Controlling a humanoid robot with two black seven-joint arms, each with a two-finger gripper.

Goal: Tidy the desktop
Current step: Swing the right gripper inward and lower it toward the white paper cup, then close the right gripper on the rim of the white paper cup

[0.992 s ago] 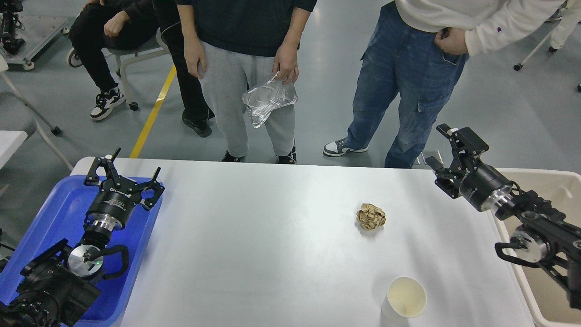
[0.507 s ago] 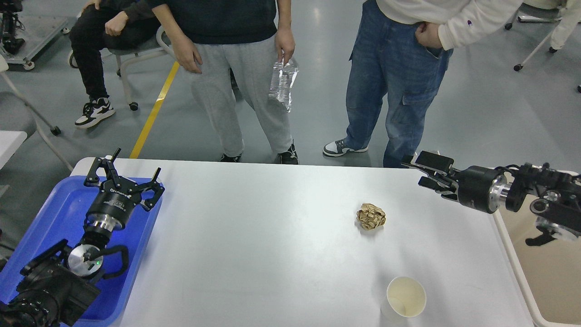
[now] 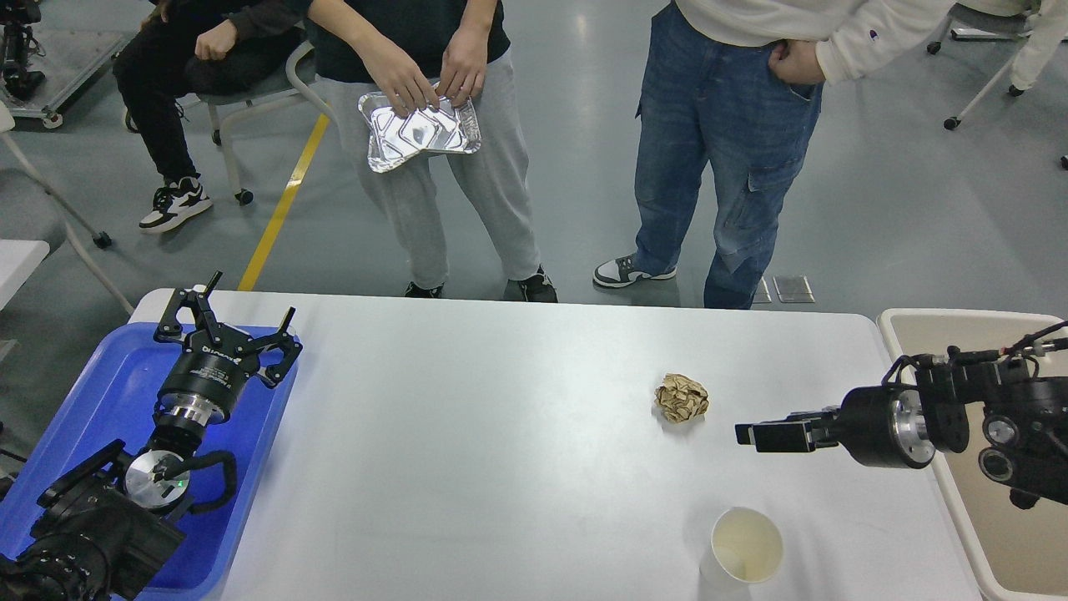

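Right gripper (image 3: 755,435) | finger gap unclear | above desktop (image 3: 501,434) | crumpled paper ball (image 3: 682,397) near

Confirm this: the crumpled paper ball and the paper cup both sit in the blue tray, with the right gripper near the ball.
Not quite. The head view shows the crumpled paper ball and paper cup on the white desktop, not in the blue tray. The right gripper is indeed near the ball.

white desktop (image 3: 501,434), blue tray (image 3: 100,392), tan paper wad (image 3: 682,397)
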